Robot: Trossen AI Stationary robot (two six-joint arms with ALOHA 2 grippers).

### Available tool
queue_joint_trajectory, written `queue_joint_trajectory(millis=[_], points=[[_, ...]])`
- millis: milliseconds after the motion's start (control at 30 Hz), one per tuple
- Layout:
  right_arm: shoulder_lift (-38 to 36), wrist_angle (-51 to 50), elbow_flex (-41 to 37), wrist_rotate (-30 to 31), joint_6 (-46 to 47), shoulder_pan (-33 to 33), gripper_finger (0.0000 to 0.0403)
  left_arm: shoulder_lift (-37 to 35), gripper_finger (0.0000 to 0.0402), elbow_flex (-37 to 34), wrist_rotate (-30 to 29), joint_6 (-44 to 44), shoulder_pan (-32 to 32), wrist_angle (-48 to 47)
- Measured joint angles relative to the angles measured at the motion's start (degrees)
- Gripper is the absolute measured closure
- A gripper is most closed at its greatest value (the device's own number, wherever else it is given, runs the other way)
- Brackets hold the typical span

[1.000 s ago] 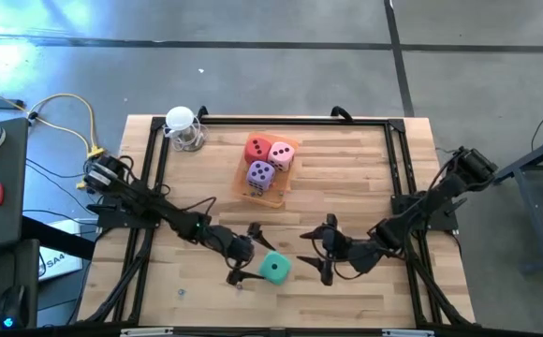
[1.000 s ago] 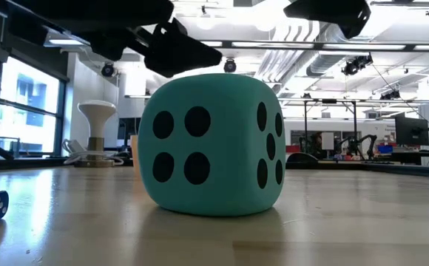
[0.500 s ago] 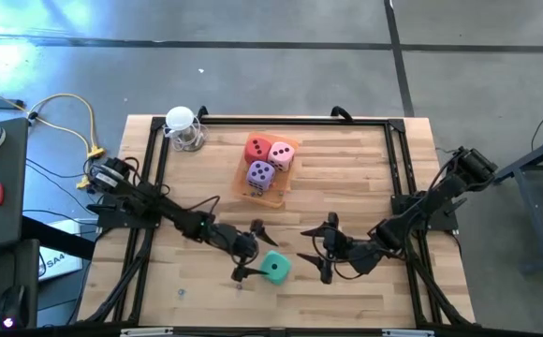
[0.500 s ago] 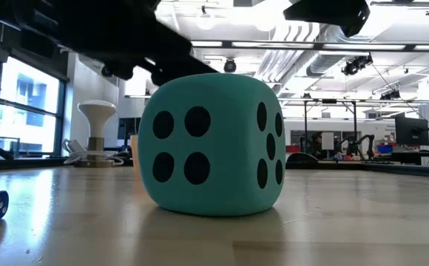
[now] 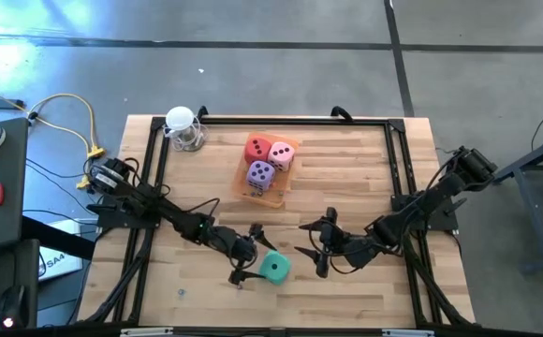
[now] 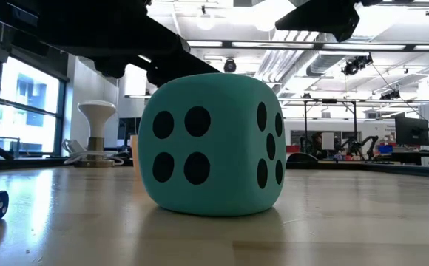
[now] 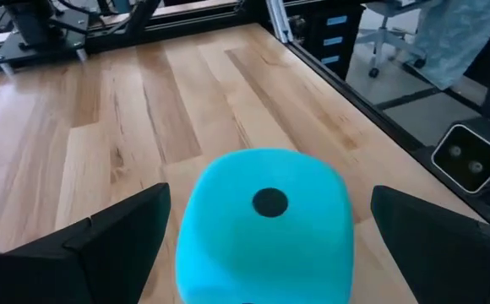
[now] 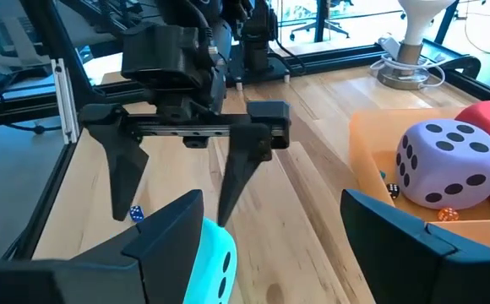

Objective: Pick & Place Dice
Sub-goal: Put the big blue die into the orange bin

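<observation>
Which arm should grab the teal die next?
Left. Its tool is open with the teal die just beyond its fingertips; the right tool, also open, sits off to the side.

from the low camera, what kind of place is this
Probably a robotics lab or workshop: exposed ceiling ducts, another robot arm on a far bench, and a wooden table holding the teal die.

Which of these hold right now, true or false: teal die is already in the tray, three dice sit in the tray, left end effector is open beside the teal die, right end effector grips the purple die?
1. The teal die is in the orange tray. False: it sits on the table.
2. The red die, pink die and purple die are in the tray. True.
3. The left end effector is open beside the teal die. True.
4. The right end effector grips the purple die. False: it is open, holding nothing.
</observation>
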Motion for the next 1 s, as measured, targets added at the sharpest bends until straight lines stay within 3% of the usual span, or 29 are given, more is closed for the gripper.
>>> queue_joint_trajectory(millis=[433, 733, 1000], points=[[0.0, 0.0, 0.0, -0.26, 0.25, -1.05, 0.0131, 1.7, 0.0002, 0.0, -0.61, 1.08, -0.29, -0.13], [0.0, 0.25, 0.0, -0.26, 0.31, -1.05, 0.0131, 7.63, 0.0002, 0.04, -0.65, 1.0, -0.29, 7.43], [0.02, 0.42, 0.0, -0.6, 0.29, -1.01, 0.0131, 7.87, 0.0002, 0.04, -1.16, -6.4, 0.08, 9.04]])
